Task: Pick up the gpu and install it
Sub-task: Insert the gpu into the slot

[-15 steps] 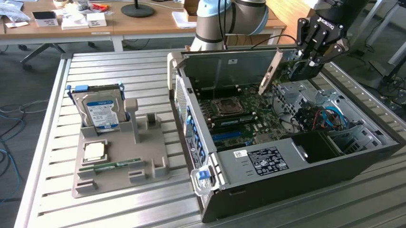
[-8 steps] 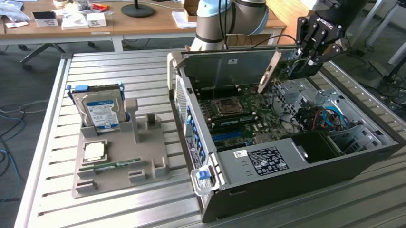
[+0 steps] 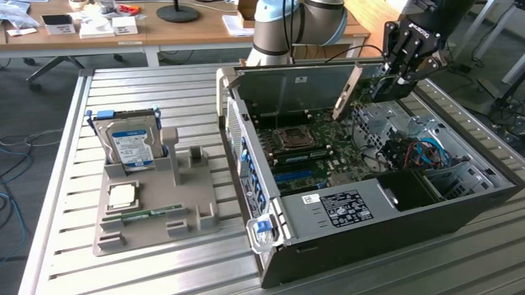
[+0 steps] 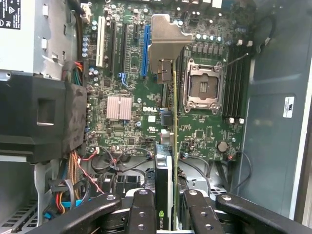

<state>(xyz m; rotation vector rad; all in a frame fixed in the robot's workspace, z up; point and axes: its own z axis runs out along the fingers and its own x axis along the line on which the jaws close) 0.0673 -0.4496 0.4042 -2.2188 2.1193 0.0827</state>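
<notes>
Gpu [image 3: 353, 91] hangs in the air over the open computer case [image 3: 394, 233], above the green board [image 4: 204, 131] inside, and it is not in a slot yet. Two black fingers [image 4: 143, 212] squeeze it from both sides and hold it tight. Its pale metal end is the end far from the fingers. A big metal table [image 3: 147, 270] carries everything. The case lies on its side with the lid off, on the exterior view's right. On the exterior view's left sits a gray holder [image 3: 184, 184]. A hard drive [image 3: 131, 144] with a blue label stands up in it. A small square chip [image 3: 122, 195] lies flat in front of the drive, and a thin green memory stick [image 3: 152, 214] lies just beside the chip.
</notes>
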